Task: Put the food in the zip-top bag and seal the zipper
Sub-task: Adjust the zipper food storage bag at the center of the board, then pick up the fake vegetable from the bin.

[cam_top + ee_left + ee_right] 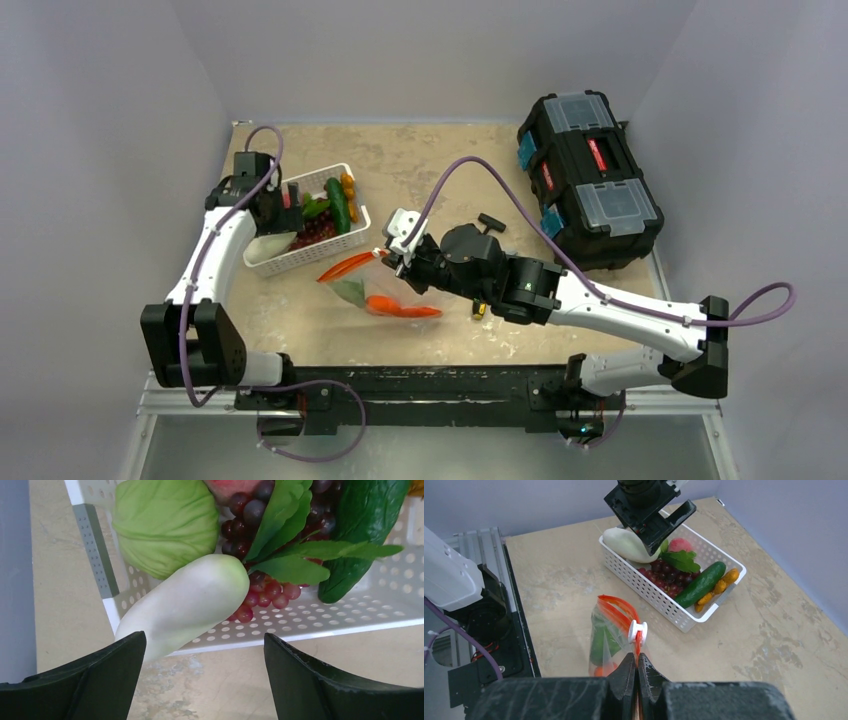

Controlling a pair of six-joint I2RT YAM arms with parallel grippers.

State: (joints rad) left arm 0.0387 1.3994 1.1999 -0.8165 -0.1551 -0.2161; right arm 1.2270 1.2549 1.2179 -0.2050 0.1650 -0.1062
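The zip-top bag [372, 287] lies mid-table and holds an orange carrot [402, 307] and a green piece [600, 642]. My right gripper [637, 661] is shut on the end of the red-orange zipper [621, 611], just behind the white slider [637, 630]; the bag's mouth gapes open. My left gripper [205, 680] is open and empty over the near corner of the white basket [350, 625]. A white radish with green leaves [190, 600] overhangs the rim between its fingers. The basket also holds cabbage [162, 525], grapes [260, 592], cucumber [701, 582], peach [680, 545] and orange pieces [718, 586].
A black toolbox [590, 180] stands at the back right. A small dark tool [490, 222] lies behind my right arm, and a small yellowish item [480, 310] shows under it. The grey rail [479, 545] runs along the table's near edge.
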